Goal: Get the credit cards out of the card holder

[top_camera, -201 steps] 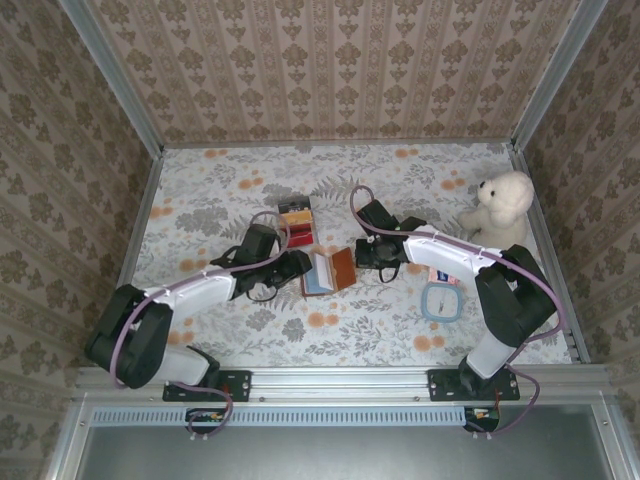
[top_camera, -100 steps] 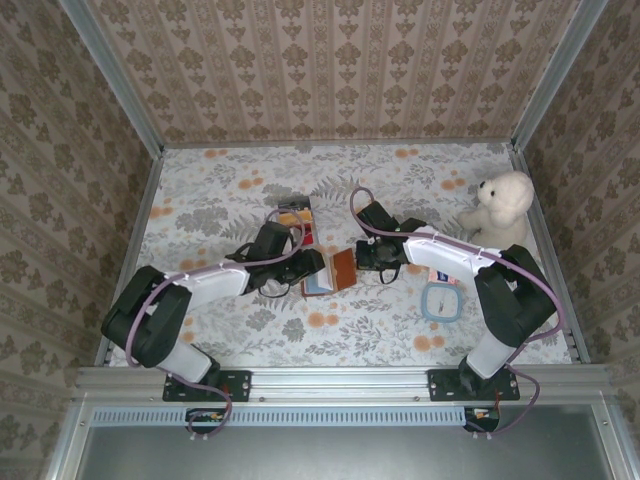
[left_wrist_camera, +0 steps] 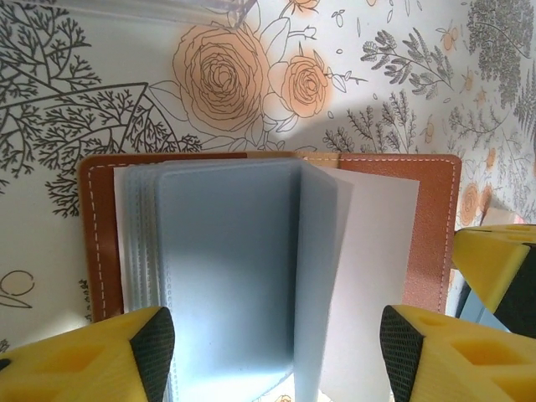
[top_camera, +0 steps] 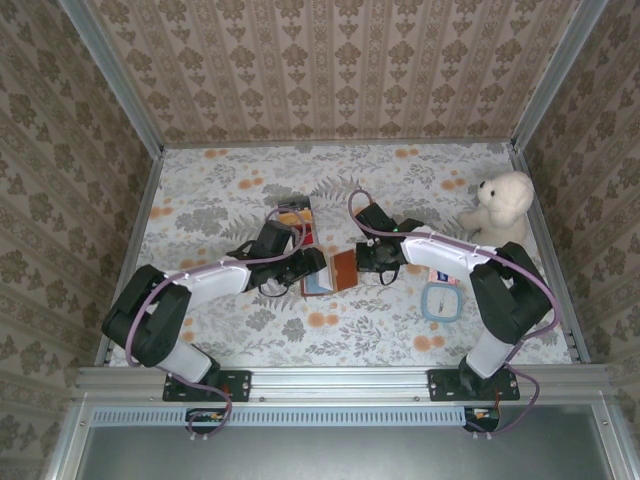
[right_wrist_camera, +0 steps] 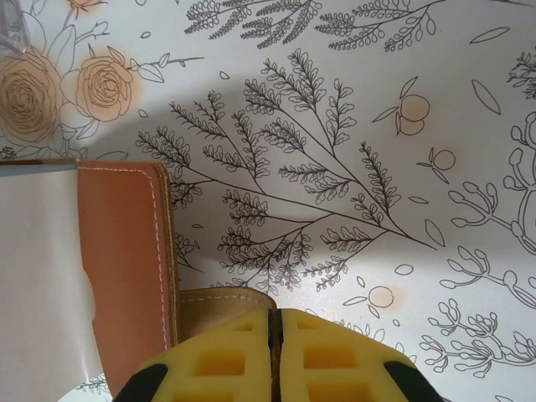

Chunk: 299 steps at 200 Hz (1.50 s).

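The open card holder (top_camera: 328, 270) fills the gap between my left jaws, spread over its plastic sleeves, and my right jaws, closed at its brown cover, so nothing passes there. A clear tray of black, yellow and red cards stands just behind my left arm, while a teddy bear (top_camera: 497, 207) and a blue-rimmed square (top_camera: 441, 300) crowd the right side. The desk (top_camera: 225, 185) lies bare along the far wall and near left.
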### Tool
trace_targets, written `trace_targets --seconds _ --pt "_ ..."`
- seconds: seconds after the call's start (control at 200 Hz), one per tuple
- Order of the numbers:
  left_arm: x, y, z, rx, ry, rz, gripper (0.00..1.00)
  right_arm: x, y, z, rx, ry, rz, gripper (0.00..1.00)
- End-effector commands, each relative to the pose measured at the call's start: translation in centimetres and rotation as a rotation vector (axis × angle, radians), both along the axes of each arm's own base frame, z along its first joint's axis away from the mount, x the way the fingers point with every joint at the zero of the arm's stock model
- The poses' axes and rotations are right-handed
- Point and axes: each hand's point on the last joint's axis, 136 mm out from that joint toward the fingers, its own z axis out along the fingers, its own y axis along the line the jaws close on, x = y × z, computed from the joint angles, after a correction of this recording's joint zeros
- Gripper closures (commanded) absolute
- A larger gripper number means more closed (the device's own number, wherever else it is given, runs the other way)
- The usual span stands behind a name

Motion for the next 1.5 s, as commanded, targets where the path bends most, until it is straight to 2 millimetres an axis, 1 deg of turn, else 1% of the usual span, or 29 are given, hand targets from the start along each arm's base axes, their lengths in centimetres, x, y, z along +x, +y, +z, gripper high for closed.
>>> trace_targets --seconds 0.0,0.155,0.26,0.47,0.685,0.79,0.91,1.045,1.26,1.49 --pt "0.1 -0.4 -0.2 0.007 0.011 -0.015 0.29 -0.3 -0.2 -0.4 -0.012 0.028 0.011 0.9" --pt "0.1 -0.2 -0.5 0.026 0.014 -0.012 0.24 -0.3 -0.1 -0.5 -0.011 0.036 0.015 0.89" --pt "0.1 -0.1 -0.5 0.03 0.014 -0.011 0.22 -0.3 0.0 -0.6 -0.01 0.041 0.017 0.89" --pt "0.1 -1.0 -0.1 -0.009 0.013 -0.04 0.23 -0.3 0.1 -1.0 -0.013 0.052 0.018 0.89" --pt "-0.1 -2.0 0.3 -0.049 0.011 -0.074 0.23 -0.3 0.0 -0.9 -0.012 0.05 0.017 0.89" --pt "0.0 -2.4 0.7 -0.075 -0.002 -0.082 0.25 -0.4 0.0 -0.9 -0.01 0.051 0.016 0.89" --pt "0.0 -2.7 1.5 -0.1 -0.022 -0.087 0.31 -0.4 0.1 -0.8 -0.008 0.049 0.017 0.89" --pt "-0.1 -2.7 2.2 -0.109 -0.036 -0.091 0.34 -0.3 0.1 -0.8 -0.007 0.047 0.016 0.89" --pt "-0.4 -2.7 3.5 -0.124 -0.063 -0.107 0.43 -0.4 0.1 -0.8 -0.005 0.048 0.018 0.89" --pt "-0.6 -3.3 3.5 -0.14 -0.064 -0.126 0.54 -0.4 0.2 -0.8 0.004 0.047 0.016 0.89"
